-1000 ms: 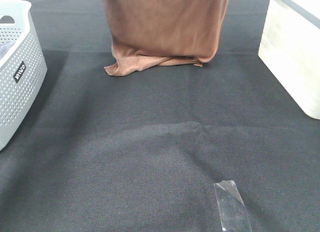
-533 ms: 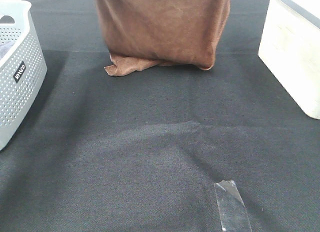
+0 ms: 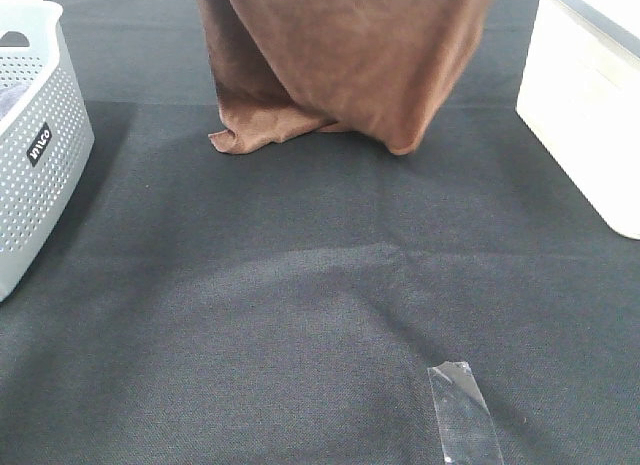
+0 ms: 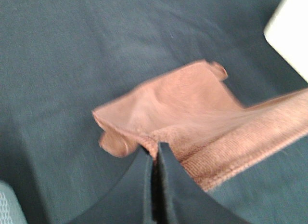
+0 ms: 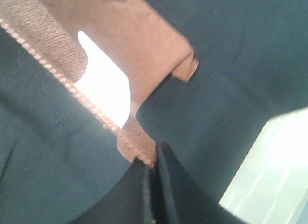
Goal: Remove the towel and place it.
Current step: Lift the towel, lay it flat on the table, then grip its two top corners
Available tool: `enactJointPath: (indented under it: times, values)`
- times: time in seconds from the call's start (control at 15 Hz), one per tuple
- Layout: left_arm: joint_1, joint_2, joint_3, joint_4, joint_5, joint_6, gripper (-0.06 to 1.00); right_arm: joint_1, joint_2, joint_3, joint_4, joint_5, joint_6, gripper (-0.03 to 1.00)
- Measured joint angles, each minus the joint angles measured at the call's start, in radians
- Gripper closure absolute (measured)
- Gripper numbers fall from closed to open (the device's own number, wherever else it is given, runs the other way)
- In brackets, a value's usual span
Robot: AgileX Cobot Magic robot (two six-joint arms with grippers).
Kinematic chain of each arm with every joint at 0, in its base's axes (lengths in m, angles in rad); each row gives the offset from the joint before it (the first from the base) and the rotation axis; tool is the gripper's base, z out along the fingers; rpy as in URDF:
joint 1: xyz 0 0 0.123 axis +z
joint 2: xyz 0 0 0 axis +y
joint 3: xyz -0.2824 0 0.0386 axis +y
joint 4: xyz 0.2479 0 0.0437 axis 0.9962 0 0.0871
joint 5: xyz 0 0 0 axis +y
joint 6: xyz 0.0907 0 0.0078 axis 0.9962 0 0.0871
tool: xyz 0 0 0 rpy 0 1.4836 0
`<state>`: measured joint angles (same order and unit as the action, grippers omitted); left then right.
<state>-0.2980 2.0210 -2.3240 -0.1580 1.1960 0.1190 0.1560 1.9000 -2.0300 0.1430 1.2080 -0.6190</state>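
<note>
Towel (image 3: 340, 55) hangs at far edge of bench (image 3: 300, 315), lower hem still crumpled on bench. Left hand (image 4: 155, 154) and right hand (image 5: 153, 161) each clamped on top hem. Over last second sheet swung rightward and diagonal fold appeared. Judgement: towel mid-carry, laying flat still ahead.
</note>
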Motion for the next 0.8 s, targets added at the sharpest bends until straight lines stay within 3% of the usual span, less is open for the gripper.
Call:
enactJointPath:
  times: [0.2,0.53,0.67,0.8]
  values:
    - [-0.026,-0.126,0.255,0.015,-0.018,-0.019,0.94,-0.001,-0.086,0.142,0.014,0.0,-0.025,0.97]
    - [-0.034,-0.437,0.737,-0.017,-0.244,-0.095,0.94,0.008,-0.231,0.373,0.081,-0.013,-0.026,0.97]
    - [-0.037,-0.547,0.874,-0.07,-0.282,-0.088,0.94,0.008,-0.319,0.49,0.094,-0.04,-0.026,0.97]
    - [-0.07,-0.649,1.004,-0.074,-0.354,-0.09,0.94,0.008,-0.388,0.59,0.102,-0.067,-0.026,0.97]
